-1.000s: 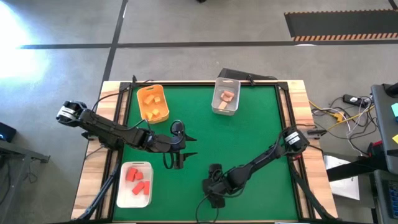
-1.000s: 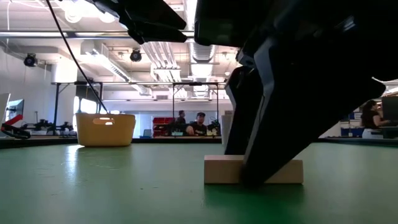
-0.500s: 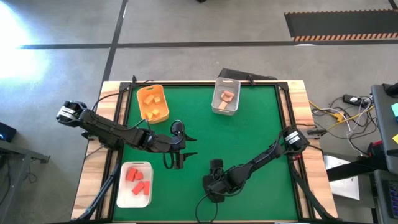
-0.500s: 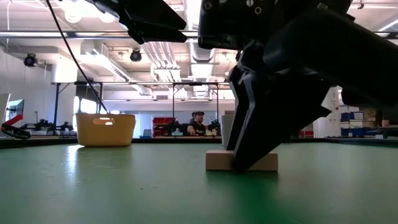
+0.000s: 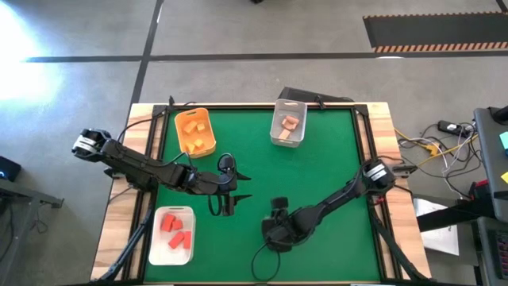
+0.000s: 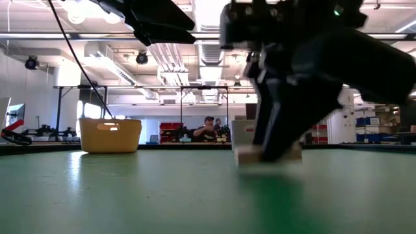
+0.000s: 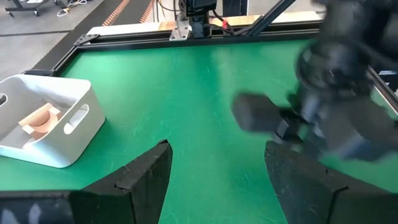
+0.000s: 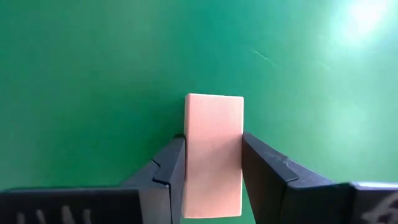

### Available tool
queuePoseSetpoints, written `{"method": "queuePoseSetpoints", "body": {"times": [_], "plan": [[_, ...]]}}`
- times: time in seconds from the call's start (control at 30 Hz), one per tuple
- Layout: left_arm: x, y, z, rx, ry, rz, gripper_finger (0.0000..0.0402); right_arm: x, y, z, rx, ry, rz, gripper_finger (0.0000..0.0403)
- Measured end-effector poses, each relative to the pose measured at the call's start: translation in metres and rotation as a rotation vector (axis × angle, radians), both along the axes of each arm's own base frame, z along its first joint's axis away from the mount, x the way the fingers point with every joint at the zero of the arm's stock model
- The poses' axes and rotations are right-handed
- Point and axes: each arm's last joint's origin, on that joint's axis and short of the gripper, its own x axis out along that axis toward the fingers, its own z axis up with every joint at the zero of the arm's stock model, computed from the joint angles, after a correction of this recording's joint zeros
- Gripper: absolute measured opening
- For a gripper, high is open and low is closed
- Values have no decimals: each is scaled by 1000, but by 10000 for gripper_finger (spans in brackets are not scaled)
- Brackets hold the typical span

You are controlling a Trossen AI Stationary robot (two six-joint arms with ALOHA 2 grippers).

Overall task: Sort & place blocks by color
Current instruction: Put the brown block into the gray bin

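Now we have the tan block in hand, near the table's front middle.

Pale tan block (image 8: 214,155) sits clamped between the right gripper (image 8: 211,165) fingers, seemingly just clear of the green table (image 5: 317,171). We judge this the carry step: next we take it across to the clear bin (image 5: 288,123) at the far edge, where tan blocks already lie. Our left gripper (image 7: 214,168) waits with fingers spread, empty, left of centre.

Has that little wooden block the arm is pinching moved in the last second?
Yes. In the low view the tan block, held by the right gripper, was resting on the green table and is now lifted slightly off it, shifted toward the far side.
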Motion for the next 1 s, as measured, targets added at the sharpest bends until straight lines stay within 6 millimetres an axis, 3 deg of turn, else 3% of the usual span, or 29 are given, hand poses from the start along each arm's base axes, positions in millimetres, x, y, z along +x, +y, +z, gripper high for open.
{"method": "queuePoseSetpoints", "body": {"times": [0.17,0.47,0.67,0.87,1.0], "plan": [[0,0,1,-1,-3,0,239,-17,-31,44,-189,19,-66,114],[-4,1,10,35,-34,-18,239,-38,-116,103,-510,-34,-199,117],[-16,5,28,70,-93,-28,239,-51,-202,104,-547,-83,-353,118],[-28,9,44,82,-152,-22,239,-65,-294,78,-340,-303,-471,125],[-33,11,49,77,-171,-21,239,-78,-335,68,-203,-461,-578,142]]}}
